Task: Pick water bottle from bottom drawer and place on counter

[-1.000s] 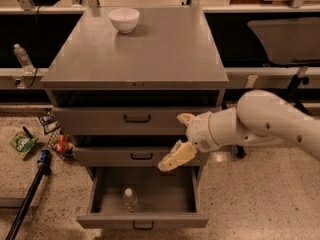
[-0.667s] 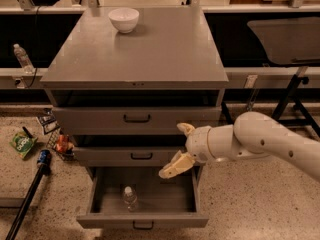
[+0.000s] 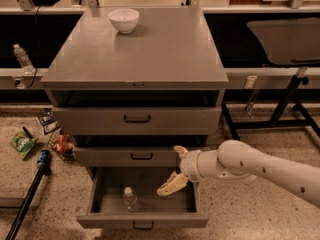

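Observation:
The water bottle (image 3: 130, 198), small and clear with a white cap, stands in the open bottom drawer (image 3: 142, 218), left of its middle. My gripper (image 3: 174, 169) is open, with one finger pointing up at the middle drawer's front and the other pointing down-left over the drawer's right half. It hangs to the right of the bottle and above it, apart from it. The counter (image 3: 150, 49) is the grey slab on top of the cabinet.
A white bowl (image 3: 123, 20) sits at the counter's back left. A slimmer clear bottle (image 3: 22, 58) stands on the ledge at left. Snack packets (image 3: 22, 145) and a black pole (image 3: 27, 199) lie on the floor at left. A dark stand (image 3: 280, 99) is at right.
My arm has moved down and to the left, bringing the gripper from beside the middle drawers to over the open bottom drawer. The bottle has not moved.

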Controlling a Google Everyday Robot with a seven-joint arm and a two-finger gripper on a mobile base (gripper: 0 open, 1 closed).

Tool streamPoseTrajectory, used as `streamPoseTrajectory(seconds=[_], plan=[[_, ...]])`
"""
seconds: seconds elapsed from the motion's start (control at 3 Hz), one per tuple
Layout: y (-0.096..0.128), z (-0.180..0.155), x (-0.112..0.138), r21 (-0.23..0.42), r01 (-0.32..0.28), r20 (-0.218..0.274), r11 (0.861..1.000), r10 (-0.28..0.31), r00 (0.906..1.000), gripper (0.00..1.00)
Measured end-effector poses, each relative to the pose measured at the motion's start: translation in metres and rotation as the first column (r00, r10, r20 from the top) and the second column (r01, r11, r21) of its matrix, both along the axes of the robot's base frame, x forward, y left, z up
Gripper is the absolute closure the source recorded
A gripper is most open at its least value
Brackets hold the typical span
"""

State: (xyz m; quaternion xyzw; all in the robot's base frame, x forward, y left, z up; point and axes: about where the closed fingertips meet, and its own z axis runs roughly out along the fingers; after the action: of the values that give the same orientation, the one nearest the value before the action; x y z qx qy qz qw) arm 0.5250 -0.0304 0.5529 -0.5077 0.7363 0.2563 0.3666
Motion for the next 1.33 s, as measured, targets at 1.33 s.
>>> streamPoseTrajectory(seconds=[1.33], plan=[[0.034,-0.178,0.021,0.115,-0.03,-0.101,0.993,0.042,0.994,0.0]])
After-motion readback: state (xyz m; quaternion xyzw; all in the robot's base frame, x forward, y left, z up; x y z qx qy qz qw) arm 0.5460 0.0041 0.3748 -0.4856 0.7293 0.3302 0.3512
